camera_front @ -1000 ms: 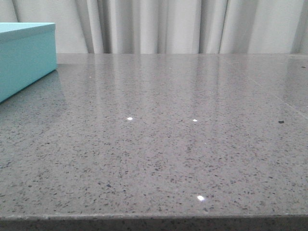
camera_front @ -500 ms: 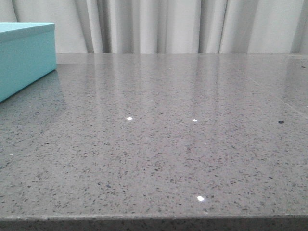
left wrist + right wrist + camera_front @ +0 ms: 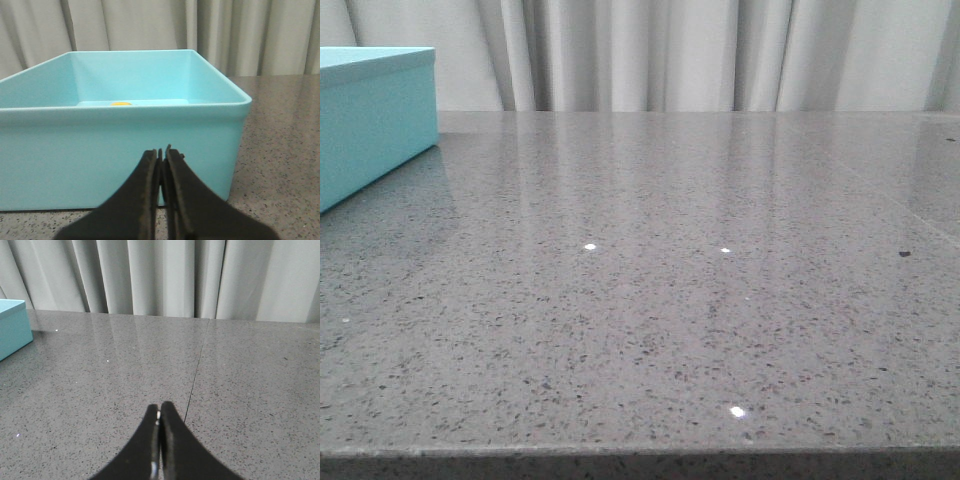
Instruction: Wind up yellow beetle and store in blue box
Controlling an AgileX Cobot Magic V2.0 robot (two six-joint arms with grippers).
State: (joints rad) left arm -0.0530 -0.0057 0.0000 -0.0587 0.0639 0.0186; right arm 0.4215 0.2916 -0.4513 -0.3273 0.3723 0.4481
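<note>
The blue box [image 3: 120,150] stands open-topped right in front of my left gripper [image 3: 161,152], whose black fingers are shut with nothing between them, just short of the box's near wall. Over the rim, a small patch of the yellow beetle [image 3: 120,104] shows on the box floor; the rest of it is hidden. In the front view only the box's corner [image 3: 370,120] shows at the far left, and neither gripper appears there. My right gripper [image 3: 159,410] is shut and empty above bare grey table, with the box's corner [image 3: 12,327] far off to one side.
A speckled grey stone table [image 3: 670,300] with a thin seam [image 3: 197,370] runs to pale curtains [image 3: 700,55] at the back. A small dark speck [image 3: 904,253] lies on the table at the right.
</note>
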